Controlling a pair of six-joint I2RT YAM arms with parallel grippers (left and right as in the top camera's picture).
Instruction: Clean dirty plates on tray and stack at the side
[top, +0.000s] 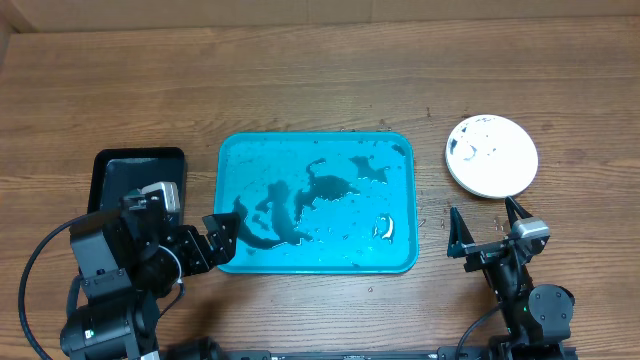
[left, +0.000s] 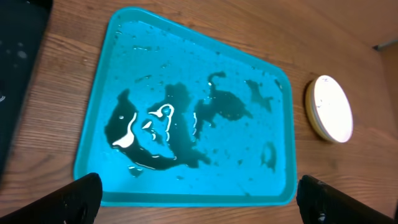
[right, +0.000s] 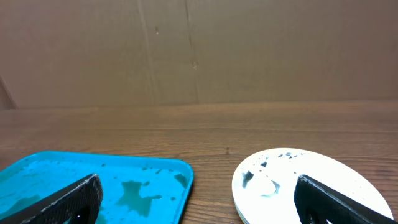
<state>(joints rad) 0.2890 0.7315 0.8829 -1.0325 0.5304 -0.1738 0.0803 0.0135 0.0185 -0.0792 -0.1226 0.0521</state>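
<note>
The turquoise tray (top: 316, 205) lies mid-table, wet with dark smeared puddles and holding no plates; it also shows in the left wrist view (left: 193, 140) and the right wrist view (right: 106, 186). The plates (top: 491, 155) sit stacked on the wood right of the tray, a white one with dark smears on top; the stack also shows in the left wrist view (left: 328, 109) and the right wrist view (right: 305, 183). My left gripper (top: 222, 238) is open and empty at the tray's left front corner. My right gripper (top: 490, 230) is open and empty, in front of the stack.
A smaller black rectangular tray (top: 135, 172) lies left of the turquoise tray, partly under my left arm. Bare wooden tabletop runs along the back and between the tray and the plate stack. A brown cardboard wall stands behind the table in the right wrist view.
</note>
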